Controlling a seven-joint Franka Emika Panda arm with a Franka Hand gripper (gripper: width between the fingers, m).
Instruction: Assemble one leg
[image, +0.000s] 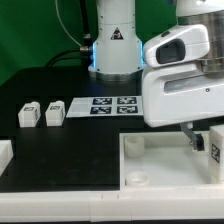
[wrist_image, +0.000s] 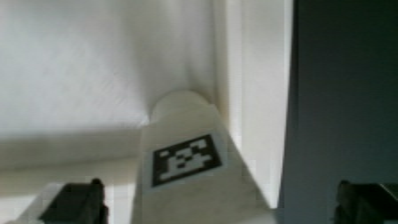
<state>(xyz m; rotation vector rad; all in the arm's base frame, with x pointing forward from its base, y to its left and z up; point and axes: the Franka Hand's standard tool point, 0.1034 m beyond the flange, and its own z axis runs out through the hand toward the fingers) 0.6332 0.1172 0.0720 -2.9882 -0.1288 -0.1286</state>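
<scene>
Filling the near foreground of the exterior view, the large white square tray-like part (image: 150, 165) lies on the black table (image: 60, 150). Above its near corner on the exterior view's right, the white robot arm (image: 180, 75) reaches straight down — its gripper (image: 200, 143) poised over a small white block-like leg with a black-and-white tag (wrist_image: 187, 150) inside the tray. Dark fingertips (wrist_image: 75, 202) stand wide apart on either side of this leg, not touching it. Two more small white tagged legs (image: 41, 113) sit beside the flat white marker board (image: 105, 105).
</scene>
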